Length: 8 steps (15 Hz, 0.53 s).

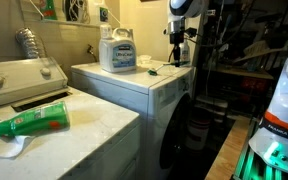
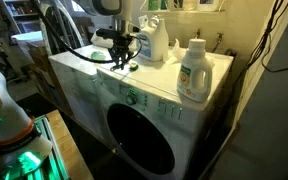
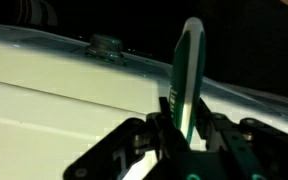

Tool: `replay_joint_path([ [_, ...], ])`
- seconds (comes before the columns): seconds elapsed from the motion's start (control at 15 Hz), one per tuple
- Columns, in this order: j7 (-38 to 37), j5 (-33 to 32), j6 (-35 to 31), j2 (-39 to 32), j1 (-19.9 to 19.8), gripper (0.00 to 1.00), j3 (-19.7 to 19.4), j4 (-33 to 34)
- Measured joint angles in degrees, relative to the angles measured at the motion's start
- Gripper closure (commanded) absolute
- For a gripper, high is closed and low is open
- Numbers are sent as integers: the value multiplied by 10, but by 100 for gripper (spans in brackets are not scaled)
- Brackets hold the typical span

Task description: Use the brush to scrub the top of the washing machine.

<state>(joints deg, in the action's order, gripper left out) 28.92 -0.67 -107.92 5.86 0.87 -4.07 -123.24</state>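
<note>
- Clamping on the brush (image 3: 190, 70), the gripper (image 3: 184, 130) has its two dark fingers pressed against either side of the handle.
- The handle is thin, flat, glossy green plastic, and it stands up between the fingers in the wrist view.
- The bristle end is hidden in the wrist view, so I cannot tell from there whether it touches the surface.
- The washing machine (image 2: 146, 75) is a white box with a smooth, flat top and a dark round door set in its front.
- In both exterior views the gripper hangs over one end of that top, so the brush is there too, held just above the white panel.
- A white plastic detergent bottle (image 2: 192, 72) with a yellow and orange label stands upright near the front edge of the top.
- A larger pale jug (image 2: 156, 42) stands behind it, close to the gripper.
- Beside the machine is a white appliance (image 1: 24, 75) with a raised rear control panel.
- A green bottle (image 1: 29, 122) lies on its side on that appliance's lid.
</note>
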Motion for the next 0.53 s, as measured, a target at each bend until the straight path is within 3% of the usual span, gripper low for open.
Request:
replay_joint_path([
  [0.53, 8, -2, 59, -77, 14, 93, 53, 108],
])
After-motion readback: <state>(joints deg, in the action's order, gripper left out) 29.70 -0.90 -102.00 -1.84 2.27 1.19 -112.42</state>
